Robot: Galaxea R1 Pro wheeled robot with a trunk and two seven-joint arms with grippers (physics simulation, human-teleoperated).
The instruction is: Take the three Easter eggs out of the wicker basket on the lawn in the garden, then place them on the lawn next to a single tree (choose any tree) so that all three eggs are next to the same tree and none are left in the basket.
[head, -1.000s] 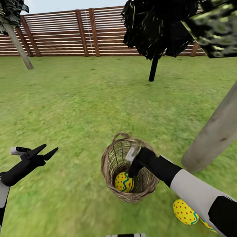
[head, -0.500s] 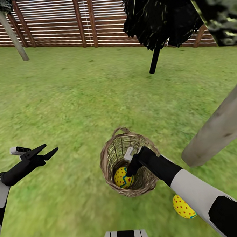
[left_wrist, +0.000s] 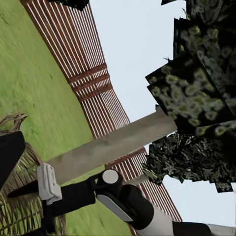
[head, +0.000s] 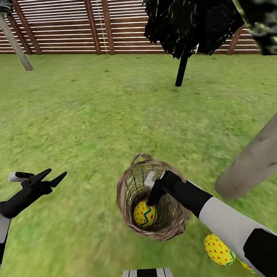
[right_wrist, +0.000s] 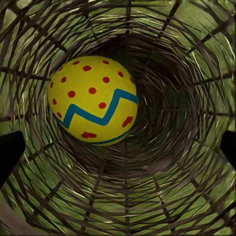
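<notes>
One Easter egg [head: 144, 214] lay deep in the wicker basket [head: 125, 184]. So the right gripper [head: 149, 200] reached inside with fingers spread wide. Another egg [head: 218, 249] sat on the lawn [head: 92, 116] near the tree [head: 254, 160].

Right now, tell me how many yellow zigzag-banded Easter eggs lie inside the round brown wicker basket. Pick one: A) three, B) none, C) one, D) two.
C: the right wrist view down into the round brown wicker basket shows a single yellow egg with a blue zigzag band and red dots, while another yellow dotted egg already lies on the green lawn beside the right arm.
</notes>
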